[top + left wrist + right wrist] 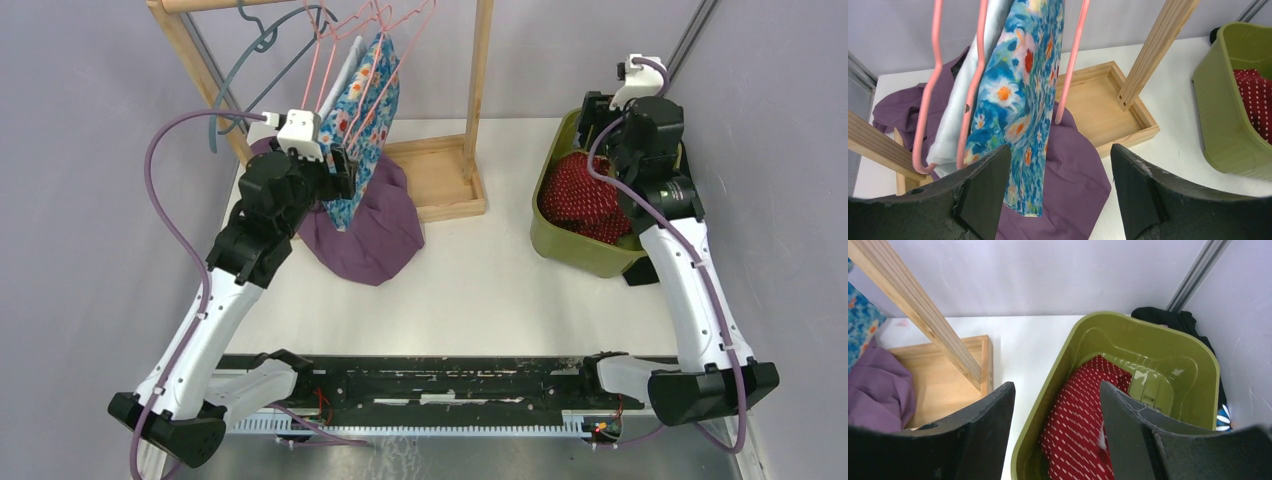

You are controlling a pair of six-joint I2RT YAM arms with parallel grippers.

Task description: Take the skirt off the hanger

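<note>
A blue floral skirt (365, 110) (1018, 95) hangs from a pink hanger (350, 30) (975, 75) on the wooden rack, next to a pale garment (955, 115). My left gripper (345, 170) (1060, 195) is open just in front of the skirt's lower hem, with nothing gripped. The hem shows close to its left finger (983, 190). A red white-dotted garment (580, 195) (1078, 415) lies in the green bin (560, 245) (1158, 340). Over that bin hangs my right gripper (600, 130) (1055, 435), open and holding nothing.
A purple cloth (375, 225) (1073, 175) is heaped on the table at the rack's foot. The rack has a wooden base tray (440, 180) (1098, 105) and upright posts (918, 305). More hangers, pink and grey (250, 60), hang on the rail. Black fabric (1168, 320) lies behind the bin.
</note>
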